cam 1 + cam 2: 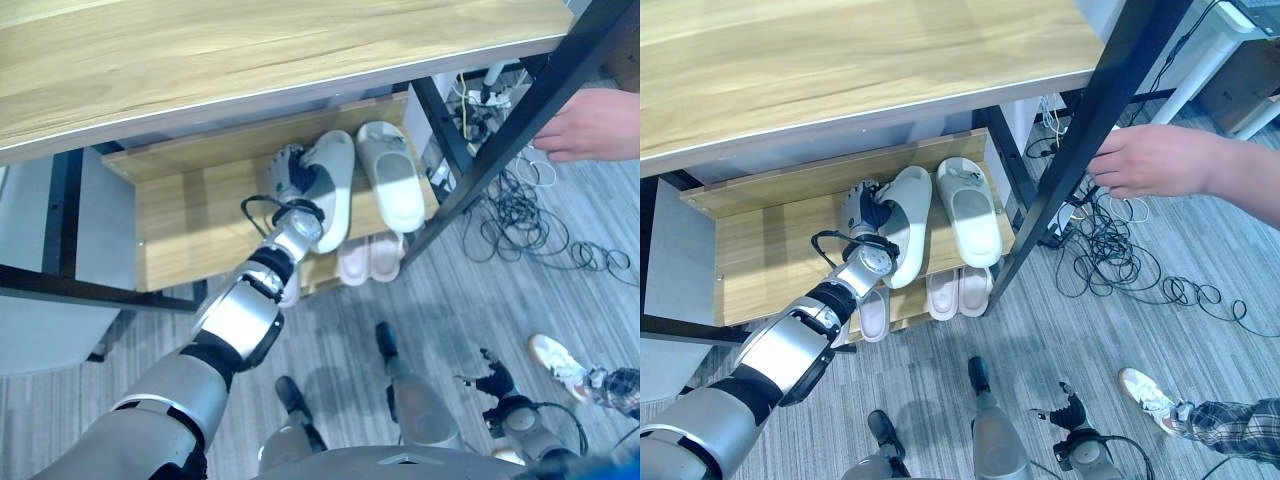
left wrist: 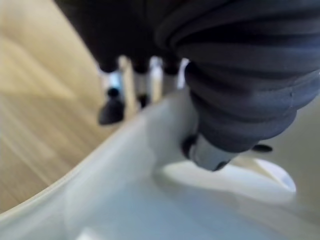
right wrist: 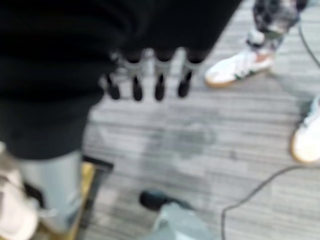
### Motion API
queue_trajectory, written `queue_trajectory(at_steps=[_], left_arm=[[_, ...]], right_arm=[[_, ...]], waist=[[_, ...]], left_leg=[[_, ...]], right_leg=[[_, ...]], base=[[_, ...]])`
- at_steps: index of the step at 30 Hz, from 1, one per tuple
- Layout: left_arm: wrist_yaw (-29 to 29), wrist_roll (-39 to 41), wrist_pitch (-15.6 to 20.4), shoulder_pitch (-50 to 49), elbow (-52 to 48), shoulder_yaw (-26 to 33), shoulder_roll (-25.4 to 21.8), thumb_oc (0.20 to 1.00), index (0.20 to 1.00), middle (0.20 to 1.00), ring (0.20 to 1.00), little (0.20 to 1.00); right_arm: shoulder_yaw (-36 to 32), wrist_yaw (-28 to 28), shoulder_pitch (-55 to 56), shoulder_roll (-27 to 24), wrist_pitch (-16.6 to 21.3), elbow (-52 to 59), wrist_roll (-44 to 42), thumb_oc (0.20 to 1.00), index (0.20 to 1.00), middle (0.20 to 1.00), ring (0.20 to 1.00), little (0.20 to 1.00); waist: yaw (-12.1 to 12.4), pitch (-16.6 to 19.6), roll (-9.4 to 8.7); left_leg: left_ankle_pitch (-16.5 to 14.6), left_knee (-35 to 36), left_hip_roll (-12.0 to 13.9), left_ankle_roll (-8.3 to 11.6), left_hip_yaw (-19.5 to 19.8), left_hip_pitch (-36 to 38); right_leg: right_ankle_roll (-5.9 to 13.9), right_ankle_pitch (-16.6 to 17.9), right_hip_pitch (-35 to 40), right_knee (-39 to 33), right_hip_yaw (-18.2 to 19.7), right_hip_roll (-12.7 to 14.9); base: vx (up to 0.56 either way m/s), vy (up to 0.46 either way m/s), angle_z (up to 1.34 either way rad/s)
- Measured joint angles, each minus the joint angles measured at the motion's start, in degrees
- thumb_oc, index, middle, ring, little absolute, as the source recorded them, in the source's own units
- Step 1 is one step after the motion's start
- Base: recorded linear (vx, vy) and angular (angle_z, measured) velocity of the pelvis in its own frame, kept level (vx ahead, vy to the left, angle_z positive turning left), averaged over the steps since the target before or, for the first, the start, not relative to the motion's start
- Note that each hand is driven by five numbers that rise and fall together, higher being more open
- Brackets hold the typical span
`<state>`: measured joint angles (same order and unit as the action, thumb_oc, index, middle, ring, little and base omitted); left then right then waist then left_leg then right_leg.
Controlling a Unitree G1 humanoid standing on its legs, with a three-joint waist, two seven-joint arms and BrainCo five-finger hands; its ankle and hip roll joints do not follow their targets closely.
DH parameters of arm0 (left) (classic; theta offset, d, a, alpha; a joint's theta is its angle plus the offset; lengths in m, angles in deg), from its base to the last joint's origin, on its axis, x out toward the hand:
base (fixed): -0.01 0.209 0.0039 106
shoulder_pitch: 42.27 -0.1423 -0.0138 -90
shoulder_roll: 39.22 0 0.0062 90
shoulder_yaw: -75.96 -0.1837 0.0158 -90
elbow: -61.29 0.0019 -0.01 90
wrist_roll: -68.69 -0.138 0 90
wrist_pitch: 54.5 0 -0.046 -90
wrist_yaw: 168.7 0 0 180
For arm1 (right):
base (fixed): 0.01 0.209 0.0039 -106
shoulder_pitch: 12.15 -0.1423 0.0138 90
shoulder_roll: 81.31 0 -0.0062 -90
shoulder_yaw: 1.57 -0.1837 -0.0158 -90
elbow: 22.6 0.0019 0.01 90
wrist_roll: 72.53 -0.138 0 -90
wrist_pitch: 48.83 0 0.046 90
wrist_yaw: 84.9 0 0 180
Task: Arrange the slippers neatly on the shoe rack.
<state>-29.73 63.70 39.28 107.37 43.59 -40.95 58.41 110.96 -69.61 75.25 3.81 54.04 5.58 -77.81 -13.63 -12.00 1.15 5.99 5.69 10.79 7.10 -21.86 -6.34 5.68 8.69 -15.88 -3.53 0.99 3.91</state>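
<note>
R hand [image 1: 497, 382] hangs low at lower right of the eye views over grey floor [image 1: 520, 300], fingers straight & relaxed, holding nothing; its wrist view shows fingertips [image 3: 159, 93] in a row above the floor and a person's white shoe [image 3: 239, 67]. Further up, centre frame, L arm reaches under the rack's wooden top [image 1: 250, 50] to the middle shelf [image 1: 190, 215]. L hand [image 1: 290, 175] sits at the left edge of a pale grey-white slipper [image 1: 330, 185], fingers curled around its side wall; wrist view shows the thumb [image 2: 207, 152] pressed inside the rim, fingers [image 2: 111, 107] on the outer side against the wood. That slipper's long axis runs front to back, tilted a bit, its near end hanging past the shelf's front edge. Second slipper [image 1: 392, 172] lies flat just to the right, nearly parallel, not touching, opening up, long axis front-to-back too. Both chunky, smooth, one-piece slides w/ wide strap. Below, on the lower level, a pinkish-white pair [image 1: 370, 258] side by side, partly hidden by the shelf; another pale one [image 1: 872, 312] peeks out under the L forearm. Black upright post [image 1: 520, 120] crosses right of the slippers; a person's hand [image 1: 595, 125] rests by it at upper right. Tangle of black cables [image 1: 520, 215] on the floor behind.
</note>
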Motion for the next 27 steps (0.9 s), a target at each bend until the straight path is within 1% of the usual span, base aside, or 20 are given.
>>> queue_trajectory(at_steps=[3, 5, 8, 9, 14, 15, 16, 17, 21, 23, 27], left_arm=[[0.06, 0.11, 0.06, 0.12, 0.76, 0.01, -0.11, 0.2, 0.2, 0.2, 0.2, 0.2], [0.58, 1.33, 0.15, 0.14, 1.59, 0.02, -1.13, 0.2, 0.2, 0.2, 0.2, 0.2], [1.48, 2.24, 0.18, 0.77, 3.44, 0.03, -2.28, 0.2, 0.2, 0.2, 0.2, 0.2], [2.56, 2.61, 0.02, 1.27, 3.51, 0.07, -2.4, 0.2, 0.2, 0.2, 0.2, 0.2], [2.86, 3.98, 0.12, 1.52, 3.44, 0.04, -2.15, 0.2, 0.2, 0.2, 0.2, 0.2], [3.14, 4.28, 0.13, 1.59, 3.44, 0.03, -2.05, 0.322, 0.322, 0.322, 0.322, 0.322], [3.19, 4.36, 0.13, 1.64, 3.44, 0.03, -1.94, 0.592, 0.592, 0.592, 0.592, 0.592], [3.21, 4.38, 0.22, 1.64, 3.43, 0.02, -1.77, 1.0, 1.0, 1.0, 1.0, 1.0], [4.66, 4.8, 0.11, 1.37, 3.77, 0.07, -0.59, 1.0, 1.0, 1.0, 1.0, 1.0], [4.82, 6.34, 0.1, 1.37, 3.95, 0.07, -0.6, 1.0, 1.0, 1.0, 1.0, 1.0], [5.06, 6.63, -0.04, 1.35, 4.54, 0.07, -0.7, 1.0, 1.0, 1.0, 1.0, 1.0]], right_arm=[[0.27, -0.02, -0.01, 0.0, 0.0, 0.03, 0.0, 1.0, 1.0, 1.0, 1.0, 1.0], [1.09, -0.46, -0.16, 0.0, 0.0, 0.14, 0.0, 1.0, 1.0, 1.0, 1.0, 1.0], [1.15, -0.53, -0.35, -0.02, 0.0, 0.13, 0.01, 1.0, 1.0, 1.0, 1.0, 1.0], [1.15, -0.53, -0.4, -0.12, 0.0, 0.15, 0.01, 1.0, 1.0, 1.0, 1.0, 1.0], [1.18, -0.61, -0.5, -0.14, -0.01, 0.73, 0.02, 1.0, 1.0, 1.0, 1.0, 1.0], [1.21, -0.69, -0.52, -0.14, -0.01, 0.91, 0.02, 1.0, 1.0, 1.0, 1.0, 1.0], [1.2, -0.78, -0.54, -0.14, -0.01, 1.11, 0.01, 1.0, 1.0, 1.0, 1.0, 1.0], [1.22, -1.02, -0.55, -0.13, -0.01, 1.26, 0.01, 1.0, 1.0, 1.0, 1.0, 1.0], [1.96, -1.16, -0.61, -0.14, -0.02, 1.26, 0.02, 1.0, 1.0, 1.0, 1.0, 1.0], [2.02, -1.21, -0.86, -0.14, -0.03, 1.24, 0.01, 1.0, 1.0, 1.0, 1.0, 1.0], [2.1, -1.22, -1.14, -0.14, -0.03, 1.36, 0.01, 1.0, 1.0, 1.0, 1.0, 1.0]], waist=[[-0.21, 0.23, -0.26], [-0.32, 1.43, -1.89], [-1.23, 2.12, -2.99], [-1.35, 2.24, -3.17], [-1.45, 2.35, -3.08], [-1.47, 2.35, -3.07], [-1.47, 2.36, -3.06], [-1.47, 2.37, -3.04], [-1.4, 2.37, -3.02], [-1.44, 2.41, -2.95], [-1.39, 2.53, -2.74]], left_leg=[[-0.01, 0.0, 0.01, 0.01, -0.16, 0.07], [-0.05, 0.0, 0.01, 0.05, -1.45, 0.05], [-0.04, -0.01, 0.08, 0.04, -1.85, 0.05], [-0.04, 0.0, 0.08, 0.05, -2.1, 0.05], [-0.04, 0.0, 0.23, 0.05, -2.86, 0.05], [-0.03, -0.01, 0.26, 0.05, -2.87, 0.05], [-0.03, -0.01, 0.27, 0.05, -2.88, 0.05], [-0.03, -0.02, 0.26, 0.05, -2.89, 0.05], [-0.03, -0.01, 0.26, 0.05, -2.93, 0.03], [-0.03, 0.0, 0.26, 0.05, -2.94, 0.04], [-0.02, -0.05, 0.26, 0.05, -2.94, 0.08]], right_leg=[[0.0, 0.0, -0.11, 0.09, 0.15, -0.03], [-0.02, 0.01, -1.26, 0.7, 1.39, -0.28], [-0.02, 0.0, -1.74, 1.17, 1.71, -0.44], [-0.03, -0.02, -2.0, 1.44, 1.94, -0.49], [-0.04, -0.02, -2.65, 1.82, 2.72, -0.82], [-0.05, -0.02, -2.67, 1.83, 2.73, -0.85], [-0.05, -0.01, -2.71, 1.89, 2.74, -0.87], [-0.05, -0.01, -2.73, 1.93, 2.75, -0.87], [-0.05, -0.02, -2.81, 2.0, 2.79, -0.88], [-0.05, -0.02, -2.79, 2.0, 2.79, -0.87], [-0.06, -0.01, -2.74, 2.01, 2.79, -0.89]], base=[[0.0, -0.007, -0.05], [0.01, -0.027, -0.23], [0.01, -0.022, -0.09], [0.02, -0.012, -0.11], [0.01, -0.011, -0.08], [0.0, 0.0, 0.0], [0.0, 0.0, 0.0], [0.0, 0.0, 0.0], [0.0, 0.0, 0.0], [0.0, 0.0, 0.0], [0.0, 0.0, 0.0]])
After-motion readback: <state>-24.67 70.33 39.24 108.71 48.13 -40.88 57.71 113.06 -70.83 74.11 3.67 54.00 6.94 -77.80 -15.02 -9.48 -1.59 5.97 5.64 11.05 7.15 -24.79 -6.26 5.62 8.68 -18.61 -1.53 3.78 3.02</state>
